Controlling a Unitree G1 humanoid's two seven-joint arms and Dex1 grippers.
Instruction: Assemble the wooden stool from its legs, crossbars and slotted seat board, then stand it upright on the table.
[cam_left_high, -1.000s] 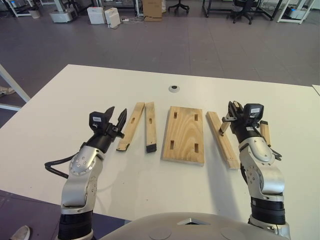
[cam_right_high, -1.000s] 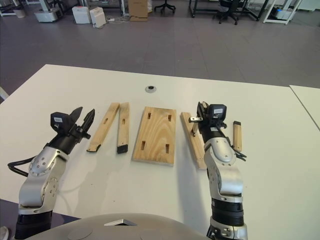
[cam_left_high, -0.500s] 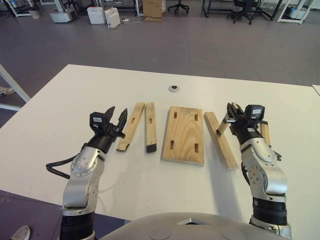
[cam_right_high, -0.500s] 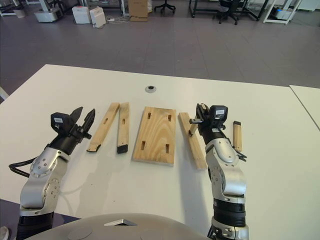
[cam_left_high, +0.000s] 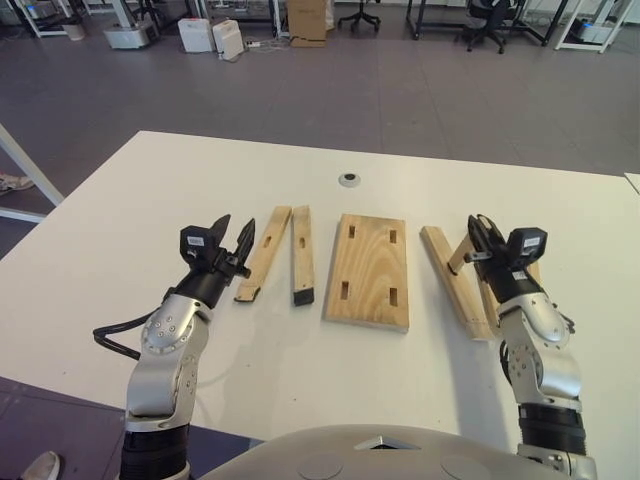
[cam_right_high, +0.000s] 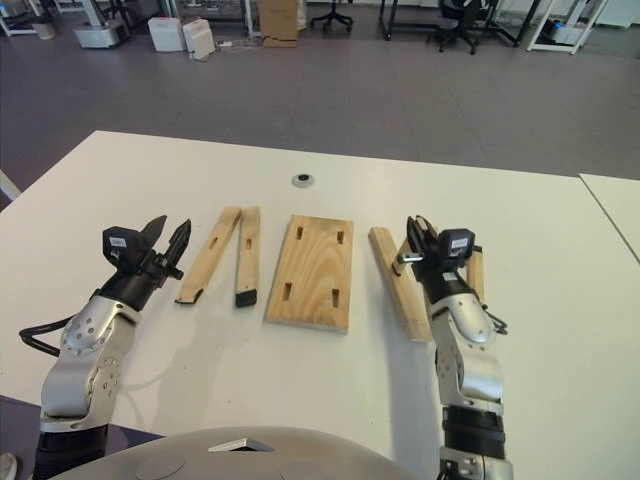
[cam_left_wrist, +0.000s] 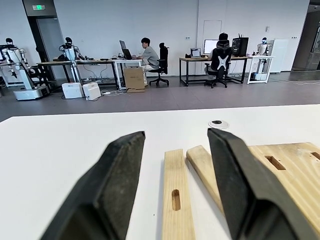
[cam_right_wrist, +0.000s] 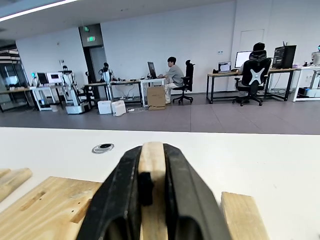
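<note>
Table (cam_left_high: 120, 210) bears seat board (cam_left_high: 368, 268); left gripper (cam_left_high: 237, 224) gapes, right gripper (cam_left_high: 476, 224) clamps perhaps a crossbar (cam_right_wrist: 151, 152).

Left hand (cam_left_high: 237, 223) hovers spread wide; right hand (cam_left_high: 474, 225), raised, pinches a wooden piece (cam_right_wrist: 152, 157).

Shows right gripper (cam_right_wrist: 151, 149) clamped on wooden crossbar (cam_right_wrist: 153, 220), black fingers (cam_right_wrist: 120, 200) flush against both faces (dark notch near the bar's end). Has slotted seat board (cam_right_wrist: 45, 205) flat on white table (cam_right_wrist: 280, 165) one side, second wooden bar (cam_right_wrist: 245, 217) the other. Cable grommet (cam_right_wrist: 103, 148) farther out.
</note>
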